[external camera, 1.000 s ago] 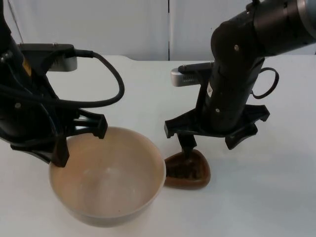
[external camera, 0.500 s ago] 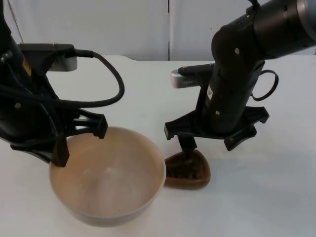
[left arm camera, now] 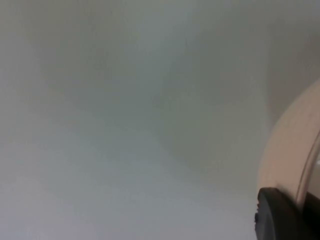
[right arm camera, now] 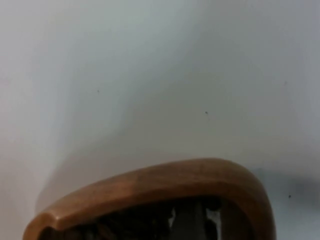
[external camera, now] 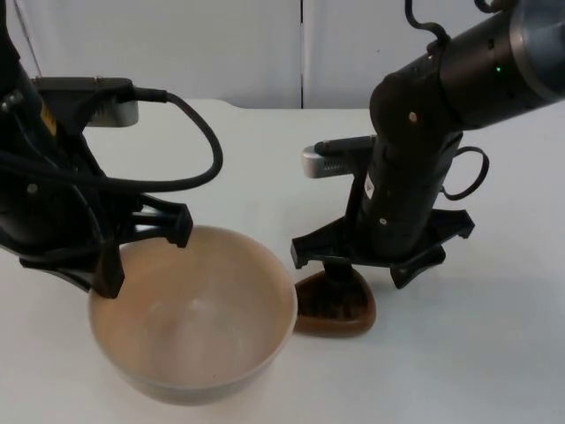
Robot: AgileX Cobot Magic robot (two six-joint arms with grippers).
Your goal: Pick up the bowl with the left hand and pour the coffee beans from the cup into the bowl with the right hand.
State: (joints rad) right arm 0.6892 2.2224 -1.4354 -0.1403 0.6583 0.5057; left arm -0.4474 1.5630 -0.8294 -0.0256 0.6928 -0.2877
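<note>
Your left end effector (external camera: 110,265) sits at the bowl's (external camera: 194,318) far-left rim; one black finger reaches down over the rim edge, and in the left wrist view a fingertip (left arm camera: 280,215) lies against the bowl's cream wall (left arm camera: 295,145). It looks closed on that rim, though you cannot see the second finger. The bowl is wide, cream inside, with nothing visible in it, and you cannot tell whether it rests on the white worktop (external camera: 459,353) or hangs just above it.

Your right end effector (external camera: 338,276) is at the far-right rim of the cup (external camera: 340,305) — a small brown wooden one with a rounded-triangle rim, dark coffee beans (external camera: 334,305) inside. One finger dips to the cup's far rim. In the right wrist view you see the wooden rim (right arm camera: 150,185) arching across with the beans (right arm camera: 130,222) beneath it. How far these fingers are spread you cannot tell, but they have not yet closed on the rim.

The cup stands on the worktop just beside the bowl, on the side nearer the right end effector — almost touching it.
</note>
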